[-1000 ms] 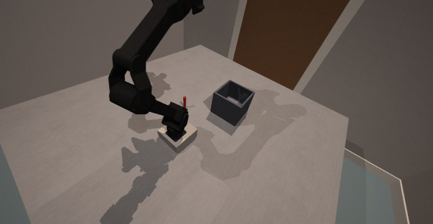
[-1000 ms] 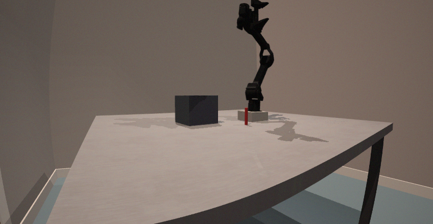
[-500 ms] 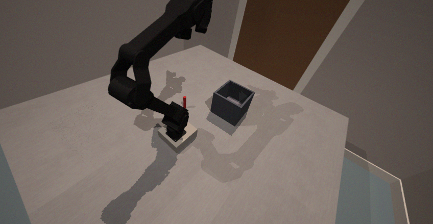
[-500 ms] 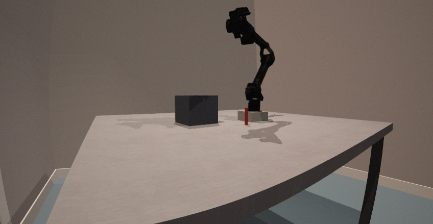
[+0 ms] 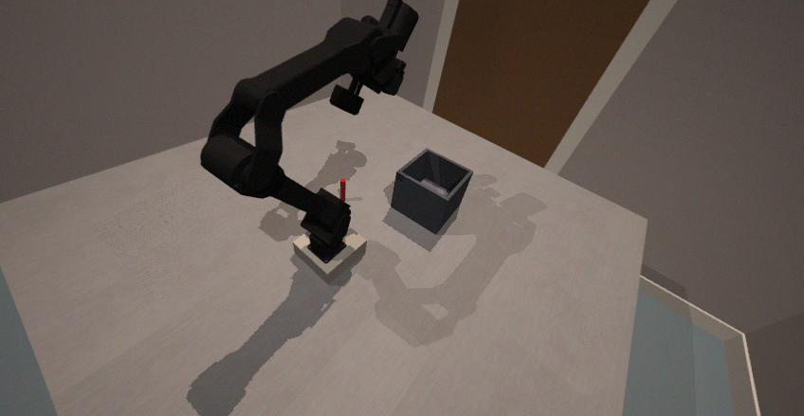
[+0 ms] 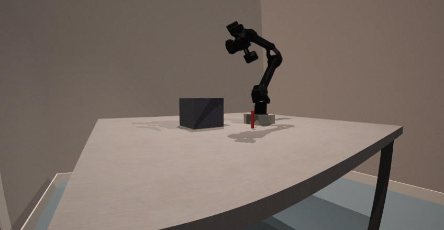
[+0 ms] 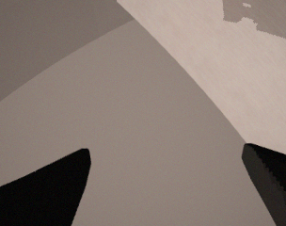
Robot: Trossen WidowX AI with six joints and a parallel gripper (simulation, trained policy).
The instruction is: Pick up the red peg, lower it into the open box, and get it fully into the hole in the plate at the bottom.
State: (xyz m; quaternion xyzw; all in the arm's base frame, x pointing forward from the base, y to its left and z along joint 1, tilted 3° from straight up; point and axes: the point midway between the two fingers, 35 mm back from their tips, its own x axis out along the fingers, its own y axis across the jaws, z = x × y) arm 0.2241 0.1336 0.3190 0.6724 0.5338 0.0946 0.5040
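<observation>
Pale, faintly streaked boards or a wood-like sheet make up the top of the table [image 5: 507, 367] [image 6: 140, 165] [image 7: 237, 71], which has a darker edge and a dark leg [image 6: 381, 181]. The peg [image 5: 342, 189] [image 6: 252, 119] is a slim, plain red rod. Dark slate-grey walls, flat and square-cornered, form the box [image 5: 414, 203] [image 6: 202, 113]. Cream-coloured and blocky, the base [image 5: 356, 242] [image 6: 269, 119] carries the matt black arm [image 5: 310, 68] [image 6: 274, 56]. Beyond the table are a brown door panel [image 5: 536, 45] and a blue floor [image 5: 666, 361] [image 6: 336, 199].

From its base the arm rises to a bent elbow, then reaches forward, its wrist high above the table. The gripper [image 5: 373, 60] [image 6: 242, 42] [image 7: 168, 154] is up there too, well apart from both peg and box. Its fingers stand almost as wide as they go, with nothing between them. The wrist view looks past them to grey wall, with a slice of table at upper right.

The peg stands upright on the table, outside the box and near the front of the base. The box is open-topped and sits on the table; down inside lies a pale plate [image 5: 434, 186], partly hidden by the walls. Its hole is too small to make out.
</observation>
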